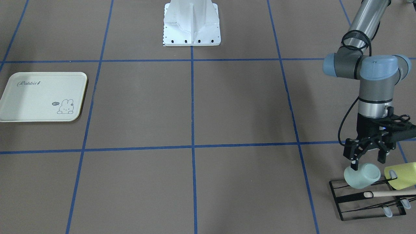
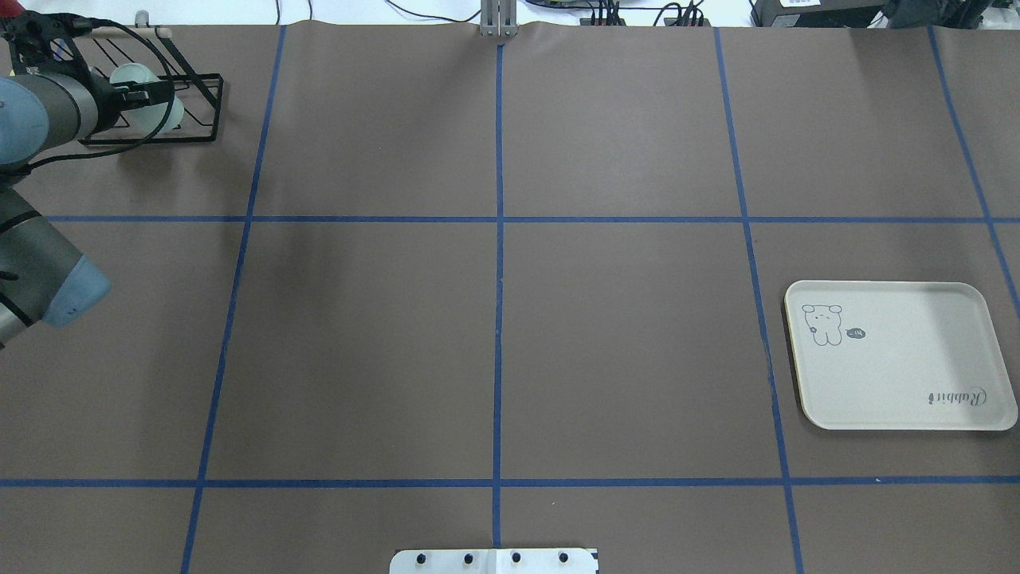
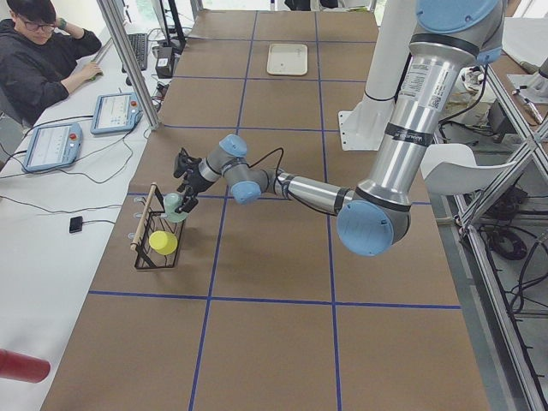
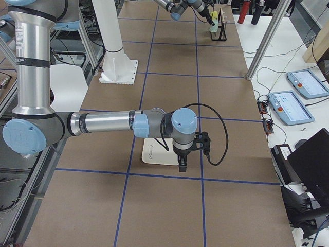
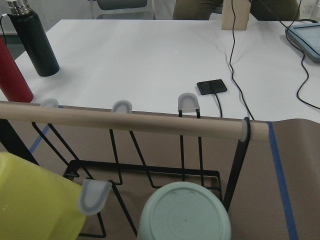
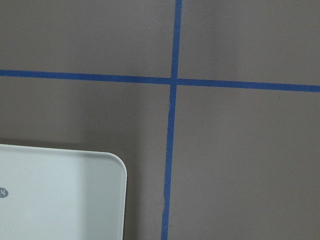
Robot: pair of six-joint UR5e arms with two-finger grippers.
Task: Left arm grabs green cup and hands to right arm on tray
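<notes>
Presently the left claw [image 1: 368,162], black and two-fingered, hangs with its fingers spread directly over the green cup [image 1: 360,177]; nothing is pinched. One fingertip [image 1: 354,164] overlaps the cup's side in the front view, and contact cannot be confirmed. The cup is smooth, pale mint plastic, tapered, and tipped bottom-up on a peg of the black wire rack [image 1: 351,197], with its closed round base toward the claw. Just beside the claw's other finger a yellow-green cup [image 1: 403,177] of like shape leans on a neighbouring peg. Beyond the cups, away from the robot's base, a round wooden dowel [image 1: 395,193] spans the rack. The rack stands close to the far edge of the matte brown table [image 1: 227,107].

The tray [image 1: 32,97] lies well apart from this claw, across blue-taped squares; it is cream and rectangular, with rounded corners and a raised rim. The right claw [image 4: 182,165] hangs just off one tray corner. Whether it is spread or pressed together cannot be told.
</notes>
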